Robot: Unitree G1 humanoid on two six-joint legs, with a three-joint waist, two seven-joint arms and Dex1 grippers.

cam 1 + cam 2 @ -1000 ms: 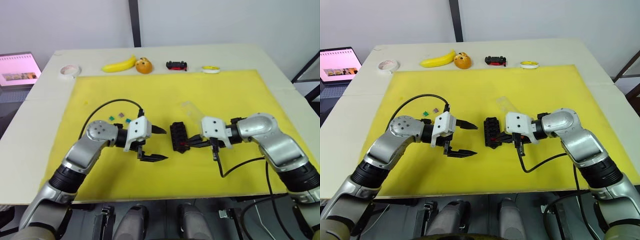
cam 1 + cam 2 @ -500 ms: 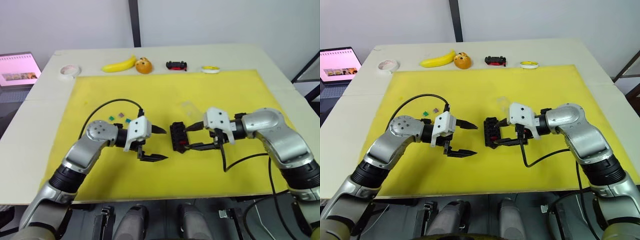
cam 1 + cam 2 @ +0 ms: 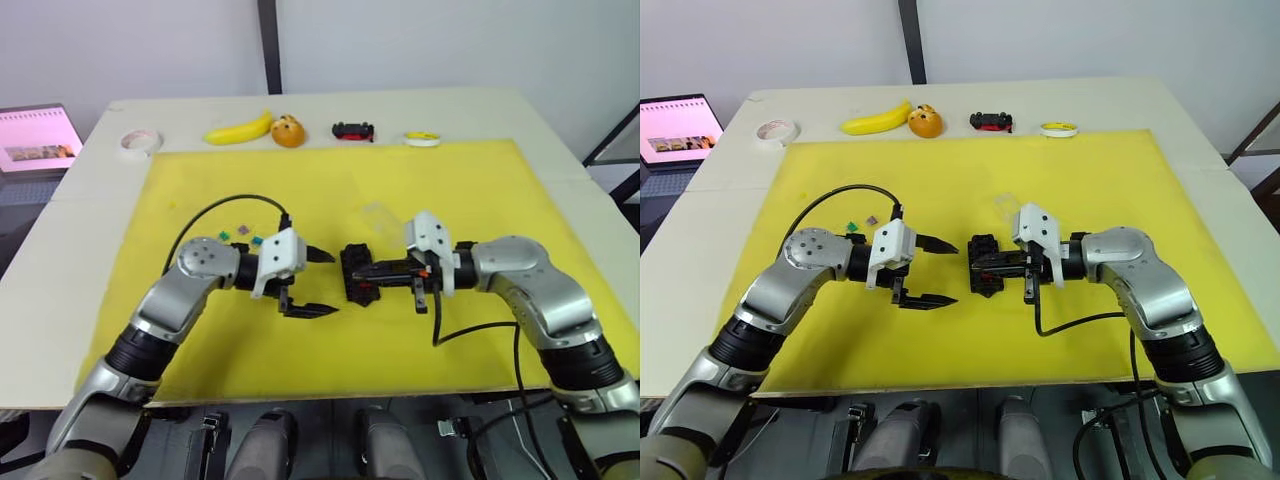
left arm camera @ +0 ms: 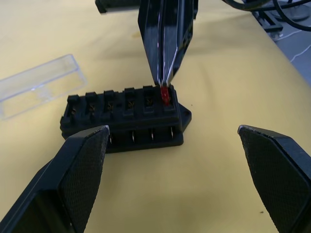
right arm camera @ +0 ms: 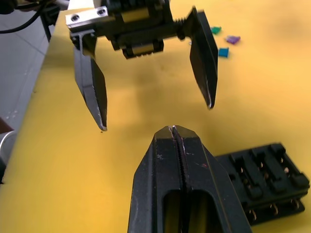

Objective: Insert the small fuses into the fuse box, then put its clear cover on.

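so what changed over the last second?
The right hand opened at the fuse box, then shut and now holds its tips above a red fuse in the box's end slot. The left hand stayed open beside the box. The clear cover and loose fuses did not move.

Looked like robot test lab: pale counter (image 3: 90, 190) under yellow mat (image 3: 330, 180), bare grey wall (image 3: 450, 45), lit laptop (image 3: 38, 138) beside it, props lined along far edge: banana (image 3: 240, 129), tape roll (image 3: 139, 142), toy car (image 3: 354, 130).
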